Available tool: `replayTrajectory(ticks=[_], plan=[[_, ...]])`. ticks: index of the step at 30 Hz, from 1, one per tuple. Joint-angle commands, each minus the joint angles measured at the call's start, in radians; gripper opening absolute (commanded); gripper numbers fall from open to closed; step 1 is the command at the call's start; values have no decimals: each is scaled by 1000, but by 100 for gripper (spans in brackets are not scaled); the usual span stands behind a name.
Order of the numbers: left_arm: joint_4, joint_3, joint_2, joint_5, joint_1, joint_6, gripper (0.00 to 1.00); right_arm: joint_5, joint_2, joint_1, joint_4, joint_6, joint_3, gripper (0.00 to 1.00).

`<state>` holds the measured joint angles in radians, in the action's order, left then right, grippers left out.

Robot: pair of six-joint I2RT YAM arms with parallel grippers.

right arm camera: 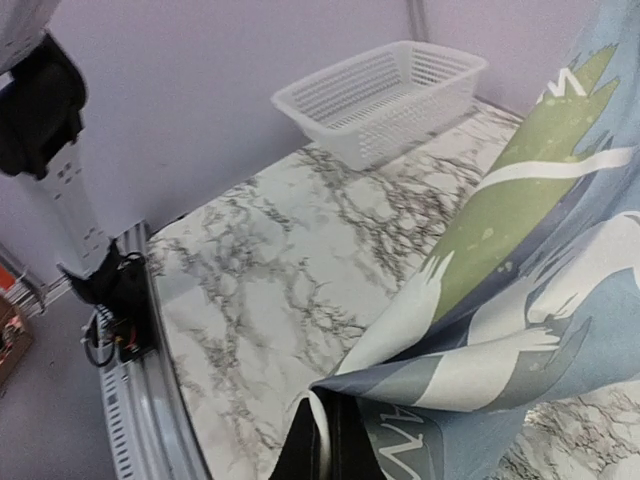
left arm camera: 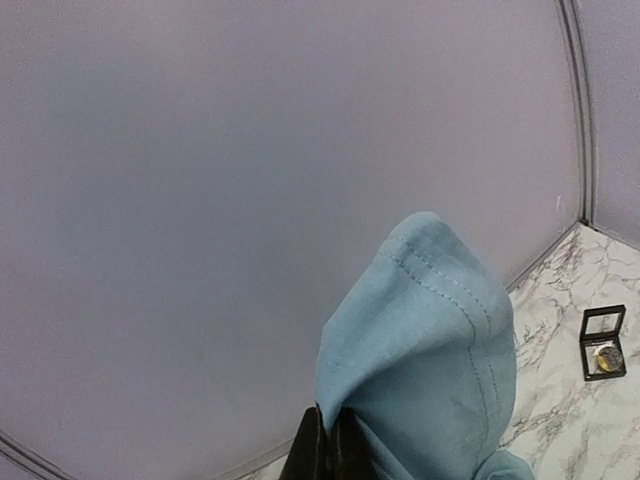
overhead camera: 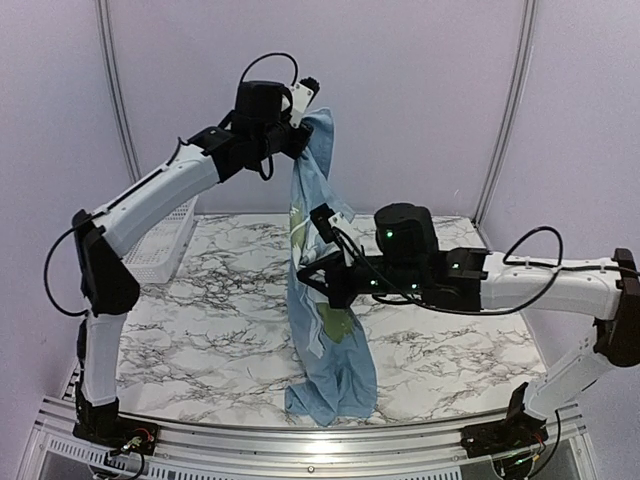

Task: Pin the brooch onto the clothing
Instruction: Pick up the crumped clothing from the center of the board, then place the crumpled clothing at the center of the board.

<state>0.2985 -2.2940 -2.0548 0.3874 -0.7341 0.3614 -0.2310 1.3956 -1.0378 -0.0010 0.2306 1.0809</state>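
The left gripper (left arm camera: 327, 445) is pinching the blue shirt's (overhead camera: 325, 300) top shut, holding it high. The right gripper (right arm camera: 325, 440) is pinching its middle. The brooch (left arm camera: 607, 358) is lying in a black case (left arm camera: 603, 313) on the table (overhead camera: 200, 330).

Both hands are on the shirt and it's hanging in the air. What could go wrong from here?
1. The left hand pinches only a small fold of the shirt; a slip could drop it.
2. It bunches at the near edge of the table and might slide off.
3. The right hand is also shut on fabric, so neither is free for the black case.
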Motion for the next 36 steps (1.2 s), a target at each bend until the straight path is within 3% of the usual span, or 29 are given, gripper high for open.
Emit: replayTrajectory(ticks=[1,2,4,5,6,9,13,16,18,23,28,34,36], plan=[[-19,-163,-280,99,60,3,0,299,142,67,28,121,86,0],[-19,-197,-318,102,79,-29,14,344,188,86,47,137,105,8],[-18,-203,-343,79,110,-94,79,396,264,113,76,128,155,45],[-18,-183,-332,70,117,-113,96,410,306,124,49,114,207,58],[-19,-154,-310,70,118,-118,99,412,345,137,-5,93,269,66],[-20,-31,-199,57,107,-81,99,411,416,144,-207,-3,436,78],[-19,218,13,38,47,17,99,444,341,170,-302,-80,427,85],[-13,529,214,-14,-69,88,99,356,227,237,-312,-68,300,84],[5,710,326,-63,-177,115,93,292,169,287,-325,-52,200,80],[69,1031,451,-381,-481,140,79,251,103,341,-387,-48,58,71],[155,1035,293,-384,-627,114,81,241,98,347,-393,-28,-44,70],[154,1014,176,-304,-621,98,81,163,97,347,-344,8,-134,67],[143,1015,163,-295,-605,75,75,150,91,347,-330,18,-166,67]])
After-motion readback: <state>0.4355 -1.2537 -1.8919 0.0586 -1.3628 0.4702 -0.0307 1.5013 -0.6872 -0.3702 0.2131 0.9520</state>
